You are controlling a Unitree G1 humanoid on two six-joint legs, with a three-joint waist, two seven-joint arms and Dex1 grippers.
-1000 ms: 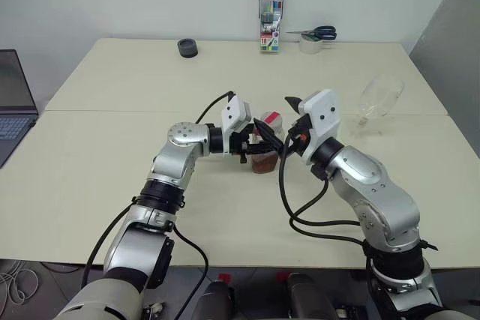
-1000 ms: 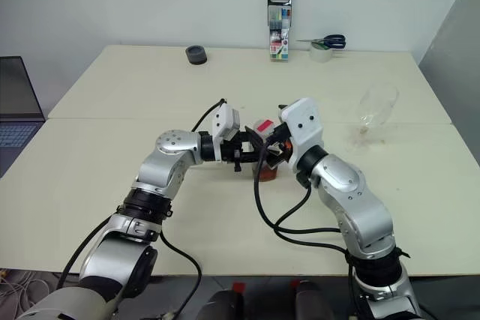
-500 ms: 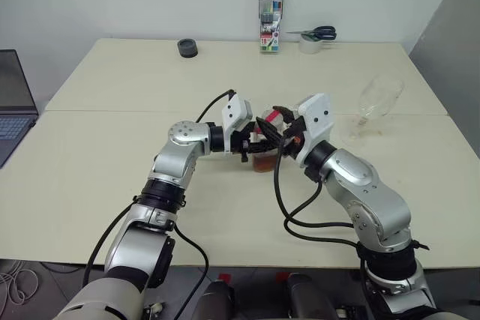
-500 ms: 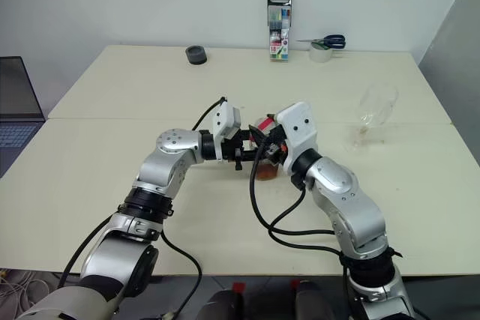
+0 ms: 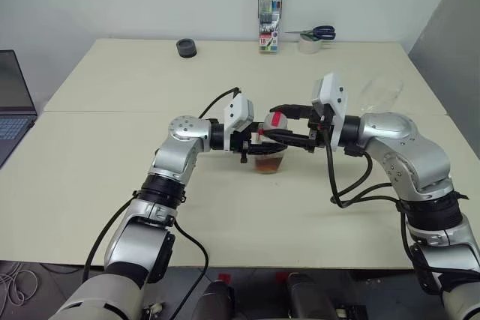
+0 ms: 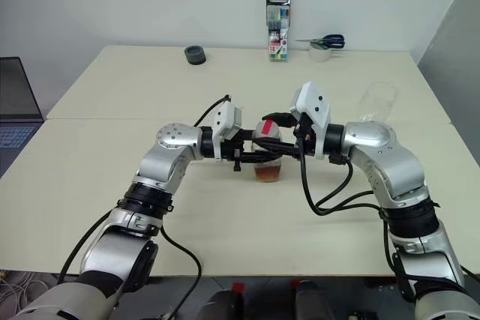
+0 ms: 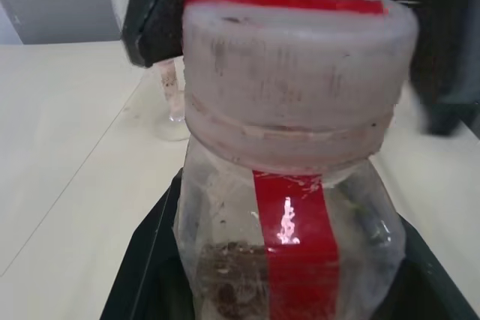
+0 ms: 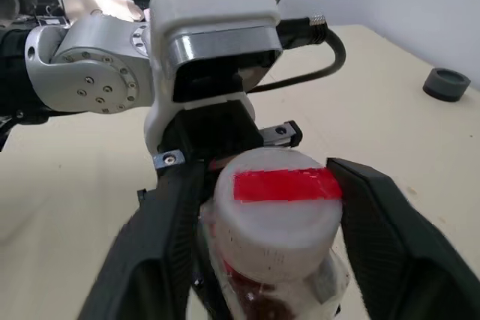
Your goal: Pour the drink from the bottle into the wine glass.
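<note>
Near table point(image 5: 90, 177) centre: left gripper point(image 5: 255, 142) clamped on bottle point(image 5: 270, 148) body, upright on tabletop (amber drink point(image 5: 268, 164) low inside). Right gripper point(image 5: 289, 127) level, fingers point(image 8: 382, 237) flanking the pinkish cap point(image 8: 277, 200), contact unclear. Far right: wine glass point(image 5: 377, 95), behind right forearm, well apart from bottle.

Bottle point(image 7: 292, 245): clear, slightly scuffed plastic with a glossy red label strip; cap point(image 8: 276, 207) of whitish matt plastic, smudged, with a red tape band. Wine glass point(image 5: 379, 95): clear, smooth glass. Surface point(image 5: 112, 185): matt pale beige; arm housings point(image 5: 394, 148): brushed silver metal with white plastic covers.
</note>
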